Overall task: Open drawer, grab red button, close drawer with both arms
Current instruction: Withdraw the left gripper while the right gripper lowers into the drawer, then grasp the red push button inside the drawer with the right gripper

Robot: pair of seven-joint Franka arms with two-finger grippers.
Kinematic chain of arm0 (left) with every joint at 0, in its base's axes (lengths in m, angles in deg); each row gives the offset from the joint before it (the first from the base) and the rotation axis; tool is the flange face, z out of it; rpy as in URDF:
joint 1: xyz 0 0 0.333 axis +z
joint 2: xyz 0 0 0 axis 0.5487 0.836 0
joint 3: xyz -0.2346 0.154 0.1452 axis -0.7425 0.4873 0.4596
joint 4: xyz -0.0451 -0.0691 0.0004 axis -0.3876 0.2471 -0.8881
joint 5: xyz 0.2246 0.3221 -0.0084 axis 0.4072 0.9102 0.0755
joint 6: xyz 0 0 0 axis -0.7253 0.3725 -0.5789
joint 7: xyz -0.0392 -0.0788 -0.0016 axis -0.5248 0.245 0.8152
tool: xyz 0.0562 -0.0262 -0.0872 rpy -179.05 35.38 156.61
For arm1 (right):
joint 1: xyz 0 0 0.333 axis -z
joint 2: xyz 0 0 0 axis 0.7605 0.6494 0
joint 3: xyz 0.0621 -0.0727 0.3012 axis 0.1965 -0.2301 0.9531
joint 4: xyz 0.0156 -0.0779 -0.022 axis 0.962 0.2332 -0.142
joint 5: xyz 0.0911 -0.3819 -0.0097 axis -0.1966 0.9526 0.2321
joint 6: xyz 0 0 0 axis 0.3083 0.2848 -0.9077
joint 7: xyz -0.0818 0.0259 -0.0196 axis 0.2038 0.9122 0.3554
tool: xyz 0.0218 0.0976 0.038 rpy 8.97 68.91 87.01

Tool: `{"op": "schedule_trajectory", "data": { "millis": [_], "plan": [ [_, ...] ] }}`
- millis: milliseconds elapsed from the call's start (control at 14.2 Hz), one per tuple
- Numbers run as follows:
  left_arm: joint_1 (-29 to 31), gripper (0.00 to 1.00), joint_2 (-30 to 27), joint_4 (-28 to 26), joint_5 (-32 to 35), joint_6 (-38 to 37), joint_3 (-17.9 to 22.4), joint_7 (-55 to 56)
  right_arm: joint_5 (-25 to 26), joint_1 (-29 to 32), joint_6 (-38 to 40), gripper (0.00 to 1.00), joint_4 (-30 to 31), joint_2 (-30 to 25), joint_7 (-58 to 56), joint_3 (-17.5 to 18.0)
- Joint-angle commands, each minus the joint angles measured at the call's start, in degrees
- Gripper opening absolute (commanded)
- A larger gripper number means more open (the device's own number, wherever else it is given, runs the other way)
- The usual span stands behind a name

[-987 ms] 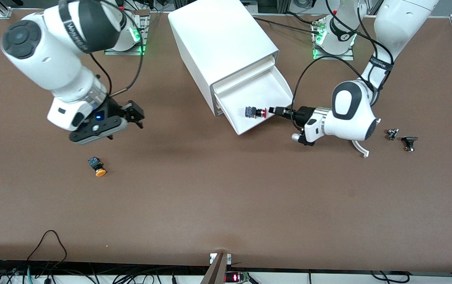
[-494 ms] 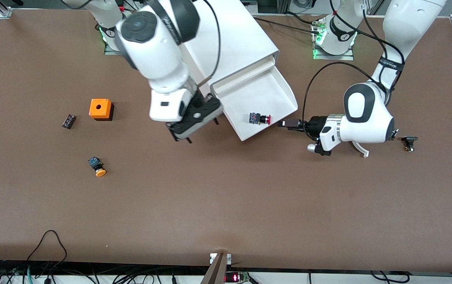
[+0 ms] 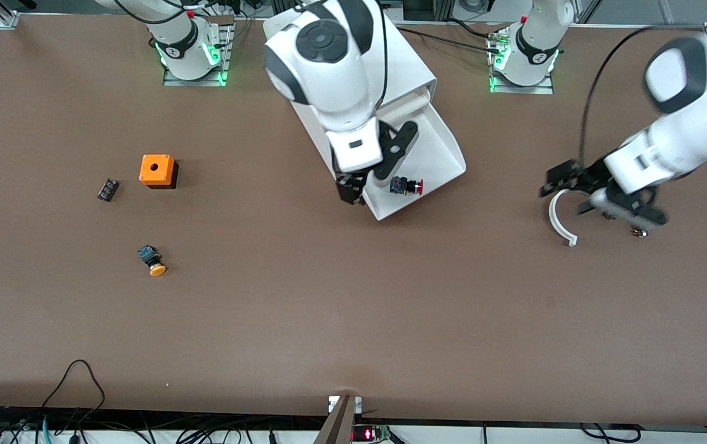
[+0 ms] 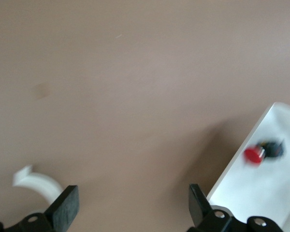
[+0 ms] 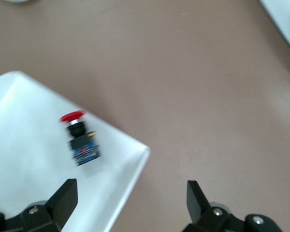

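The drawer (image 3: 437, 145) stands pulled out of the white cabinet (image 3: 412, 61). The button (image 3: 406, 185) lies on its side in the tray, near the front corner, red cap toward the left arm's end. My right gripper (image 3: 373, 166) hangs open over the drawer's front corner; its wrist view shows the button (image 5: 79, 137) on the white tray (image 5: 29, 145), with the fingers straddling the tray's edge. My left gripper (image 3: 566, 190) is open and empty over the table and a white curved piece, apart from the drawer. The left wrist view catches the button (image 4: 261, 152) in the drawer's corner (image 4: 261, 193).
A white curved piece (image 3: 556, 219) lies under the left gripper, with a small dark part (image 3: 637, 232) beside it. Toward the right arm's end sit an orange cube with a hole (image 3: 157, 171), a small black part (image 3: 107, 189) and an orange-capped button (image 3: 153, 261).
My left gripper opened, let go of the drawer front and pulled away toward its own end. My right arm swung from its end of the table to over the open drawer.
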Motion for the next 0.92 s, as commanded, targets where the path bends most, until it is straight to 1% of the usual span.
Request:
{"op": "schedule_trajectory", "data": {
  "millis": [0, 141, 212, 353, 423, 635, 846],
  "plan": [
    [-0.09, 1.00, -4.37, 4.89, 10.65, -11.43, 2.15, 0.41, 0.71, -2.19, 2.22, 1.00, -2.33, 1.49, -6.47, -0.85],
    [-0.53, 1.00, -5.34, 7.27, 16.12, -17.07, 3.12, 1.98, 0.71, -2.20, 1.35, 1.00, -2.94, 3.24, -14.37, -0.76],
    [-0.79, 1.00, -5.17, 7.10, 18.41, -17.61, 3.04, 4.08, 0.62, -2.20, 0.99, 1.00, -4.69, 4.64, -16.67, -0.85],
    [-0.97, 1.00, -3.68, 6.66, 18.43, -16.22, 2.95, 7.69, 0.62, -3.07, 0.73, 1.00, -7.33, 7.89, -17.30, -0.85],
    [-1.14, 1.00, -3.68, 6.75, 18.26, -16.21, 2.95, 8.40, 0.62, -3.51, 0.20, 1.00, -7.60, 8.95, -17.30, -1.02],
    [-2.02, 1.00, -3.68, 7.36, 18.34, -16.48, 2.95, 11.39, 0.71, -4.57, 0.11, 1.00, -7.43, 10.19, -17.48, -1.20],
    [-2.20, 1.00, -3.32, 7.36, 17.64, -16.04, 3.48, 10.60, 0.71, -4.84, -1.11, 1.00, -7.43, 11.68, -17.39, -1.20]
  ]
}}
